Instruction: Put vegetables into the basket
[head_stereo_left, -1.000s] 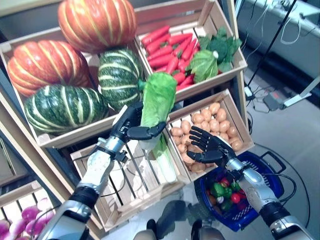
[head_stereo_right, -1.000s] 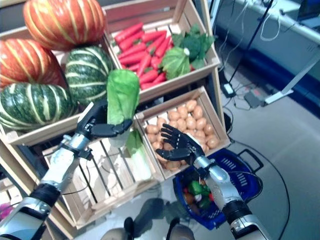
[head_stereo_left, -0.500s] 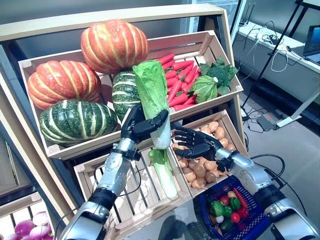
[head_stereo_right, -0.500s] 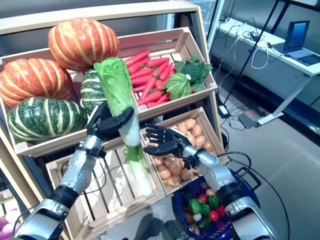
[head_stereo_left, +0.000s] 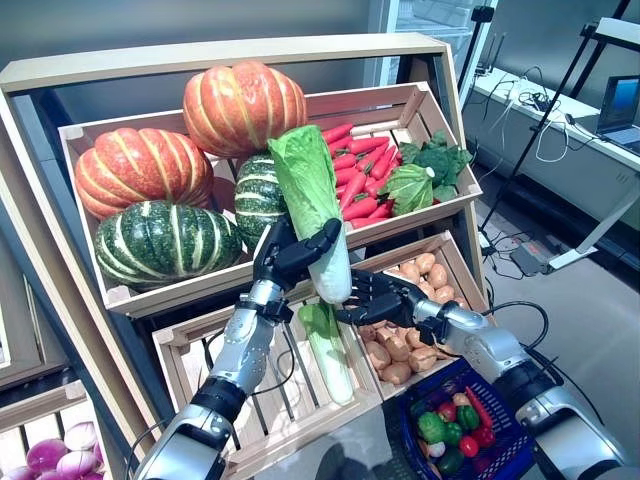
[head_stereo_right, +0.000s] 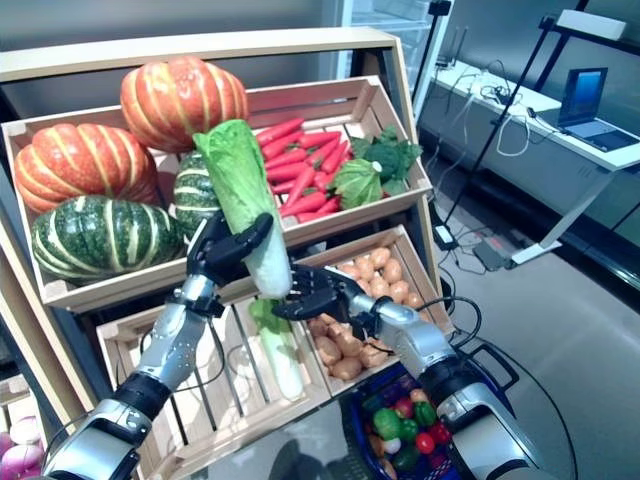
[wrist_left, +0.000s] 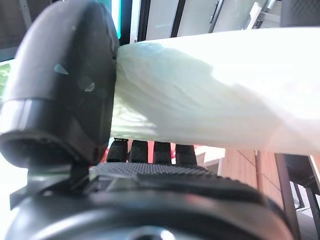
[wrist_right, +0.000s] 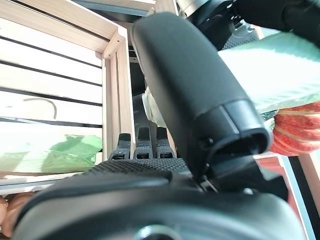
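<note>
My left hand is shut on a long pale green cabbage and holds it tilted in front of the wooden stand. In the left wrist view its thumb presses on the cabbage's whitish stem. My right hand is open, with its fingers at the cabbage's white base. The right wrist view shows the pale cabbage past the thumb. The blue basket stands on the floor at the lower right and holds green peppers and small red vegetables.
The wooden stand with its crates fills the left and middle. Another long green vegetable lies in the lower crate under both hands. A desk with a laptop and cables on the floor are at the right.
The camera has tilted up. My right hand has moved left, from beside the lower crate to the cabbage's base. My left hand still holds the cabbage, now tipped more to the left.
</note>
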